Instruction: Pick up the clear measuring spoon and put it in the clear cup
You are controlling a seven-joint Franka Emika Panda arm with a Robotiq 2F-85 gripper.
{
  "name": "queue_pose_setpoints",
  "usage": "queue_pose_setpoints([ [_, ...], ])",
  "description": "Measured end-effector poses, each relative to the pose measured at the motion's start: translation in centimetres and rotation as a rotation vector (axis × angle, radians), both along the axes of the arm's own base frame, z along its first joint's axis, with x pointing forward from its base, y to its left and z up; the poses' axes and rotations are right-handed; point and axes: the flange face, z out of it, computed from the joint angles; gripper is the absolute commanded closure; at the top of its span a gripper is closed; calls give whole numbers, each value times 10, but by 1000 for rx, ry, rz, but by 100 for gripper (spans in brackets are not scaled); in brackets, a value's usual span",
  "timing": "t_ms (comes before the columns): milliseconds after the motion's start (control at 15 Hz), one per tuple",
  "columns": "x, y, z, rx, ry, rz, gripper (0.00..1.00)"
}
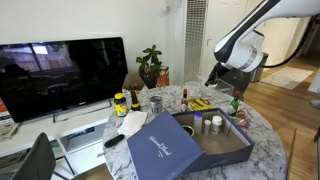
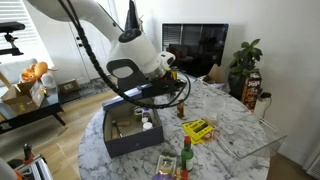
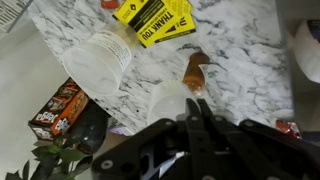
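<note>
In the wrist view my gripper (image 3: 197, 100) has its fingers pressed together on the clear measuring spoon (image 3: 165, 112), whose translucent bowl shows just beside the fingertips, held above the marble table. The clear cup (image 3: 100, 60) stands upright and apart from the gripper, up and to the left in this view. In both exterior views the gripper (image 1: 213, 78) (image 2: 178, 82) hangs over the table. The cup also shows near the potted plant (image 1: 155, 102). The spoon is too small to make out in the exterior views.
A yellow packet (image 3: 155, 20) (image 1: 200, 104) lies beyond the gripper. An orange-brown bottle top (image 3: 195, 68) sits just ahead of the fingertips. An open blue box (image 1: 190, 140) (image 2: 130, 130) fills much of the table. A snack box (image 3: 55, 108) and plant leaves lie at the table edge.
</note>
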Motion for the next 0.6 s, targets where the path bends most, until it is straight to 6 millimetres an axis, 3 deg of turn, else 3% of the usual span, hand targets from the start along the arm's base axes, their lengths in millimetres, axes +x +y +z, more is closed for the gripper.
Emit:
queue_pose_setpoints([
  [133, 28, -25, -4, -61, 28, 35, 99],
  [267, 57, -44, 17, -102, 10, 50, 96],
  [400, 78, -47, 44, -108, -27, 64, 96],
  [600, 83, -43, 49, -101, -39, 63, 99],
])
